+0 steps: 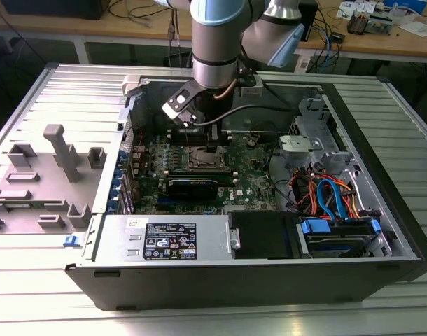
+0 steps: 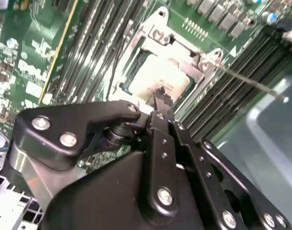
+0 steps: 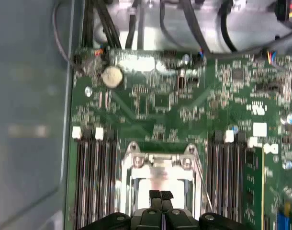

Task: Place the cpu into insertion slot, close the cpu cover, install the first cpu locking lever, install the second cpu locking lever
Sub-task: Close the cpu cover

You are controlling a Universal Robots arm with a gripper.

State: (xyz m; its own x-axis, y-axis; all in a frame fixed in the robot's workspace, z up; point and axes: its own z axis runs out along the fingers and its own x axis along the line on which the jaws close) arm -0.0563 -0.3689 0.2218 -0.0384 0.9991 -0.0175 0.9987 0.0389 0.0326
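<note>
silver-grey cpu point(image 2: 162, 76) lies flat in the insertion slot point(image 1: 203, 159), inside the open computer case point(image 1: 234, 287). gripper point(image 2: 160, 98) sits directly over it, fingers pinched together with nothing between them, tips at or just above the chip. placing looks done. cpu cover point(image 2: 184, 48) shows as metal frame at the slot's edge; cannot tell if it is down. one thin locking lever point(image 2: 251, 84) sticks out free, so both levers look left to do.
</note>
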